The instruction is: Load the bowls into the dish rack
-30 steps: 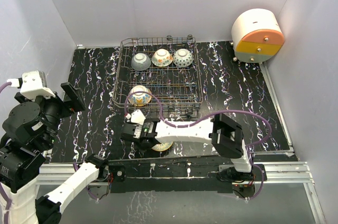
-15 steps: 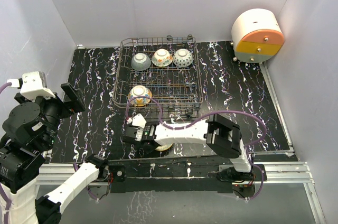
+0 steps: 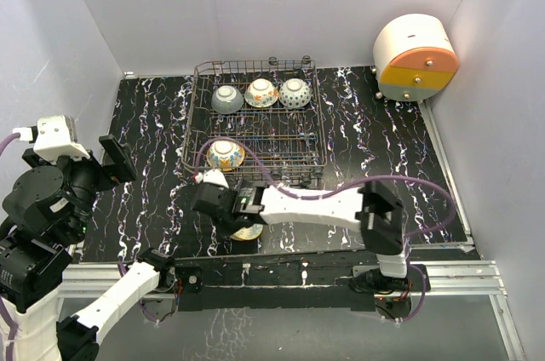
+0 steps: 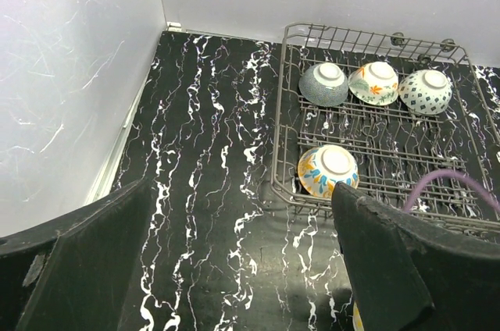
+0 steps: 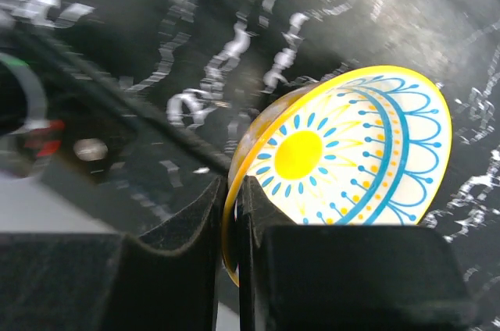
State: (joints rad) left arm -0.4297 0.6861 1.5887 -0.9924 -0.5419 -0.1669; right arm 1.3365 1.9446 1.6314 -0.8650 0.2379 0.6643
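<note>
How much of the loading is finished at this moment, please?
Done: the grey bowl, floral bowl and blue bowl in the back row of the dish rack, the orange-blue bowl in front. In hand: the right gripper is shut on the sunflower bowl rim, outside the rack. Left: loading that one.

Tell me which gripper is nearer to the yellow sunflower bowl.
Right. The right gripper is shut on the rim of the yellow sunflower bowl, in front of the dish rack. The left gripper is open, far off over the table's left side.
</note>
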